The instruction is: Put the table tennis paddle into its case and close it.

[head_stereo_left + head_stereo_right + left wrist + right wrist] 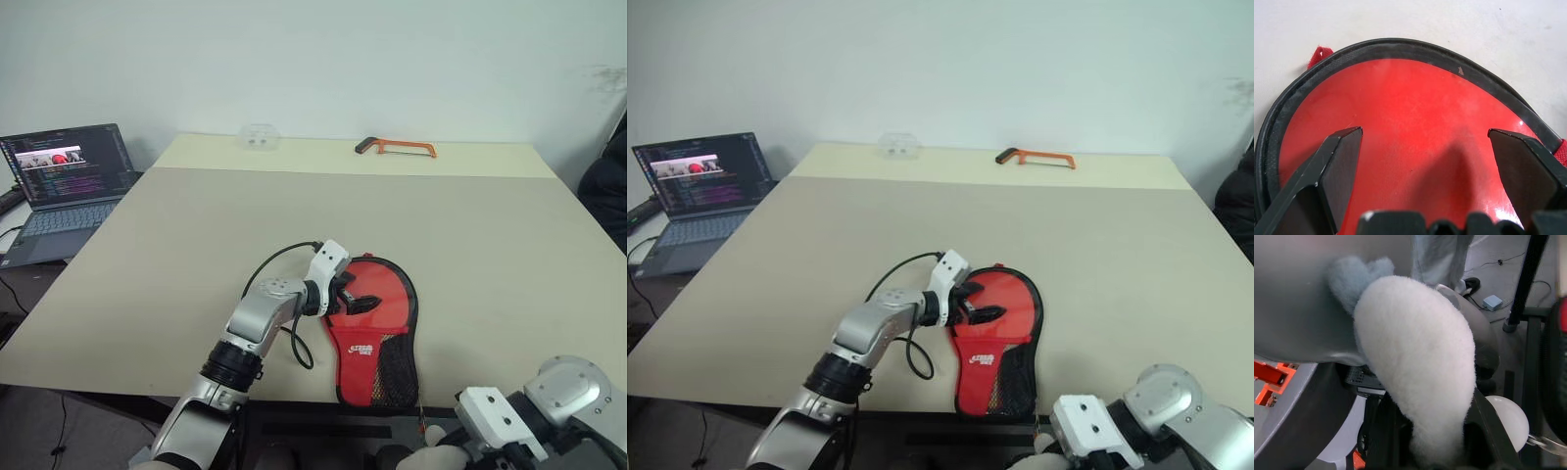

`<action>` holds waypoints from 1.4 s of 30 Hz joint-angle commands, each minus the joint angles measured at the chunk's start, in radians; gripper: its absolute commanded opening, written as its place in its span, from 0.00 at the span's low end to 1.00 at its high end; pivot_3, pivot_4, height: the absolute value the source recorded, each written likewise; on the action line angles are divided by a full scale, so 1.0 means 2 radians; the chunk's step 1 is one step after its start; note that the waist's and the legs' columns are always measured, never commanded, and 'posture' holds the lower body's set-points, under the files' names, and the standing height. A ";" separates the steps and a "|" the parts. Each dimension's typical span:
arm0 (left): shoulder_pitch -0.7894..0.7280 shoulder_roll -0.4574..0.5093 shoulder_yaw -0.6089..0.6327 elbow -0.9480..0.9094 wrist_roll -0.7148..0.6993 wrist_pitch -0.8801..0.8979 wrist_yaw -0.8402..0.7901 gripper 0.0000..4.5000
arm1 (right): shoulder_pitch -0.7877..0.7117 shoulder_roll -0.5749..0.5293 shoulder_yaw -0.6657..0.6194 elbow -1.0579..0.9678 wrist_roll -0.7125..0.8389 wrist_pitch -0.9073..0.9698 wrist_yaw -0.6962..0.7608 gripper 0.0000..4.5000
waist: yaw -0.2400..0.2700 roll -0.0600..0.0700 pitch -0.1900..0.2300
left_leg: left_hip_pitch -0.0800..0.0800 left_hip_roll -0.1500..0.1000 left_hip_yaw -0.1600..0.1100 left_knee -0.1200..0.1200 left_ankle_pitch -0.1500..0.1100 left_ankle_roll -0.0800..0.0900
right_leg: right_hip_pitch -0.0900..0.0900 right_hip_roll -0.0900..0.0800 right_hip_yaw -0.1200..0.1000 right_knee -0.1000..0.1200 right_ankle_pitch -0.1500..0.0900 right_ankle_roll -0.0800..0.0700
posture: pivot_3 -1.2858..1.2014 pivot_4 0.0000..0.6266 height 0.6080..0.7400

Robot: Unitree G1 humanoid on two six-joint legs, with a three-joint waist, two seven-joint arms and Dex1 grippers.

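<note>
The case point(377, 333) lies near the table's front edge, red side up, with black edging, a white logo and a black mesh pocket on its near half. My left gripper point(355, 299) hovers open over its round end. In the left wrist view the fingers point(1342, 161) straddle a smooth red face point(1415, 112) ringed by black edging. I cannot tell whether that face is the table tennis paddle or the case's own side. No handle shows. My right gripper point(1437, 431), low by the table's front edge, is shut on a fluffy white plush toy.
An open laptop point(64, 186) stands off the table's left side. An orange hacksaw point(397, 147) and a clear plastic piece point(260, 137) lie along the far edge. A person's dark sleeve point(609, 186) shows at the right. A white ball point(1511, 416) hangs beside the plush toy.
</note>
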 commanded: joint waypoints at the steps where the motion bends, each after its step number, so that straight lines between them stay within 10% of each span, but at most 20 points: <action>1: 0.034 0.007 -0.010 0.035 0.010 0.051 0.012 1.00 | -0.043 0.006 -0.045 0.049 0.022 0.019 -0.014 0.07 | -0.001 0.000 0.000 | 0.000 0.000 0.000 0.000 0.000 0.000 | 0.000 0.000 0.000 0.000 0.000 0.000 | 0.52 0.24 1.00; 7: 0.040 0.011 0.005 0.018 -0.001 0.052 0.015 1.00 | -0.066 -0.002 -0.080 0.136 0.031 0.042 -0.008 0.07 | 0.000 0.000 0.000 | 0.000 0.000 0.000 0.000 0.000 0.000 | 0.001 0.000 0.000 0.000 0.000 0.000 | 0.52 0.24 1.00; 19: 0.059 0.044 0.062 -0.080 -0.076 0.004 -0.066 1.00 | -0.076 0.013 -0.119 0.212 0.102 0.115 0.014 0.99 | -0.003 0.001 0.005 | -0.001 0.000 0.001 0.000 0.000 0.001 | 0.001 0.001 0.001 0.001 0.000 0.000 | 0.52 0.24 1.00; 27: 0.082 0.217 0.147 -0.131 -0.113 -0.072 -0.201 1.00 | -0.060 0.018 -0.197 0.212 0.170 0.182 -0.006 1.00 | -0.001 0.000 0.012 | -0.008 0.001 0.000 0.000 0.000 0.001 | -0.005 0.001 0.000 0.002 0.000 0.000 | 0.52 0.24 1.00; 35: 0.172 0.404 0.324 -0.066 -0.144 -0.119 -0.324 1.00 | 0.065 0.002 -0.404 0.291 0.127 0.125 -0.006 1.00 | 0.001 0.000 0.014 | -0.009 0.000 0.002 0.000 -0.001 0.000 | -0.007 -0.001 -0.001 0.002 -0.001 -0.001 | 0.52 0.24 1.00; 42: 0.243 0.461 0.364 0.018 -0.111 -0.187 -0.363 1.00 | 0.131 -0.025 -0.469 0.347 0.103 0.101 0.049 1.00 | 0.000 0.001 0.015 | -0.009 0.001 0.003 -0.001 -0.002 0.001 | -0.008 -0.002 -0.001 0.002 -0.003 -0.001 | 0.52 0.24 1.00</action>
